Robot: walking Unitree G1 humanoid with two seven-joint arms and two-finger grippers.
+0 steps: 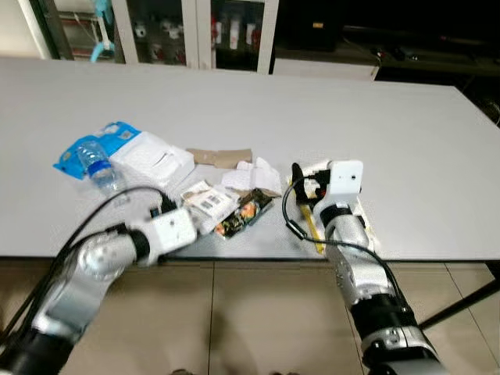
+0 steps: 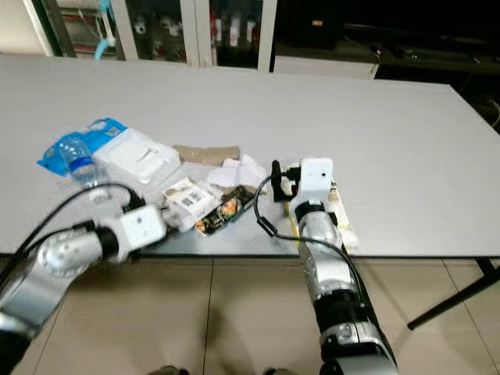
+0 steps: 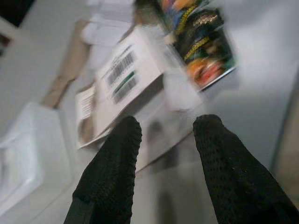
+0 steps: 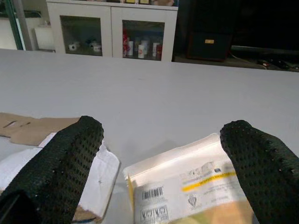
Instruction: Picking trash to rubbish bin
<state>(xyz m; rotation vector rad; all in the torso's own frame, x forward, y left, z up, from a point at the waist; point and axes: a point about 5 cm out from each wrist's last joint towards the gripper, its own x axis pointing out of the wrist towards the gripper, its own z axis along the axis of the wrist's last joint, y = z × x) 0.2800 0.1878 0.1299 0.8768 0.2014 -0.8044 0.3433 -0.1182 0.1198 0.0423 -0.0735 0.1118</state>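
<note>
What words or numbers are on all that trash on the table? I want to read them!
No text here can be read.
White box in front of the left hand: barcodes and small print, too blurred.
Colourful snack wrapper: lettering, blurred.
White packet under the right hand: a barcode, a yellow stripe and tiny print, too small.
Blue bag and bottle: too small.

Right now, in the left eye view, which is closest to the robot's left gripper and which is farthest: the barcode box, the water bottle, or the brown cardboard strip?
From the left gripper:
1. Barcode box, right by the fingers, near the table's front edge.
2. Water bottle, off to the robot's left.
3. Brown cardboard strip, farther back on the table.
</note>
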